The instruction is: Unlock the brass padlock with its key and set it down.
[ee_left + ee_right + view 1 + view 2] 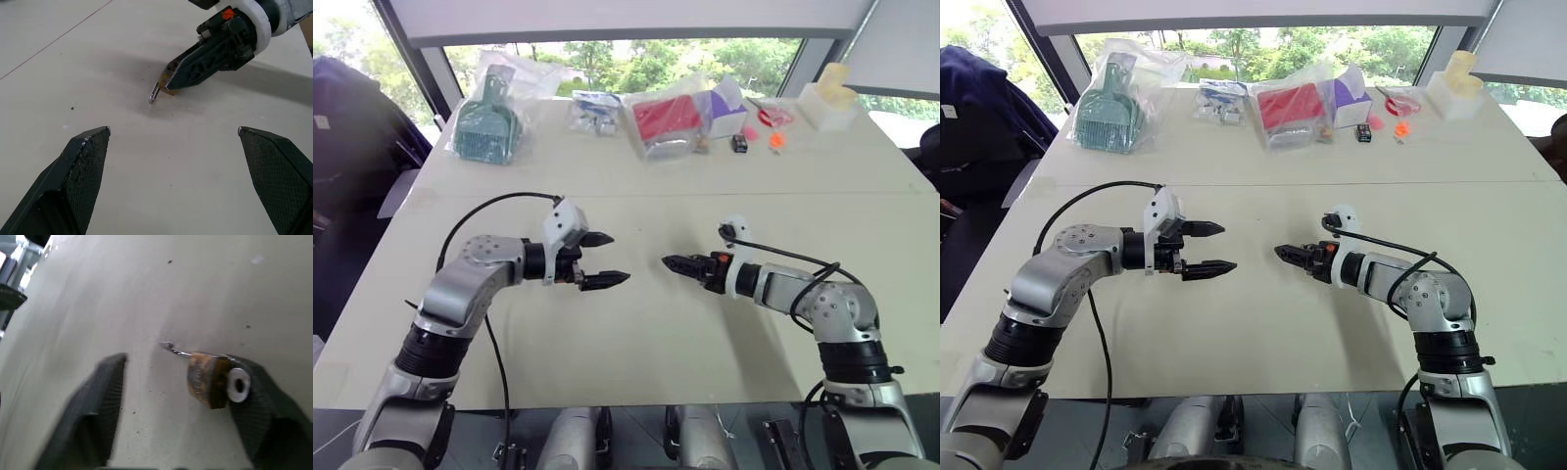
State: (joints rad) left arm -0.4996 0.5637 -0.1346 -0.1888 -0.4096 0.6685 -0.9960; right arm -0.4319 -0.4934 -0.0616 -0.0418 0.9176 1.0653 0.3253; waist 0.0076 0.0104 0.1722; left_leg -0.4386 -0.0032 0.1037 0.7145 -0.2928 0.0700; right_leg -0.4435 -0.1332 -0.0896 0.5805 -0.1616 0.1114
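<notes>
Brass padlock on table (touching one right-gripper finger, fingers apart).

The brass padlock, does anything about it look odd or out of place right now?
Nothing damaged. The brass padlock lies on the table, touching one finger of the open right claw, silvery shackle pointing away from it.

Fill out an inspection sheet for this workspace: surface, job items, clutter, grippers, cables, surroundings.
Surface: pale table, bare near the arms.
Job items: brass padlock lying on the table against one finger of the right gripper; a silvery part sticks out of it.
Clutter: green item in a bag, red item in a bag, purple box, white block, small bits along the far edge.
Grippers: left gripper jaws open, empty; right gripper jaws apart, padlock not clamped.
Cables: black cable looping from each wrist.
Surroundings: windows, trees outside.
</notes>
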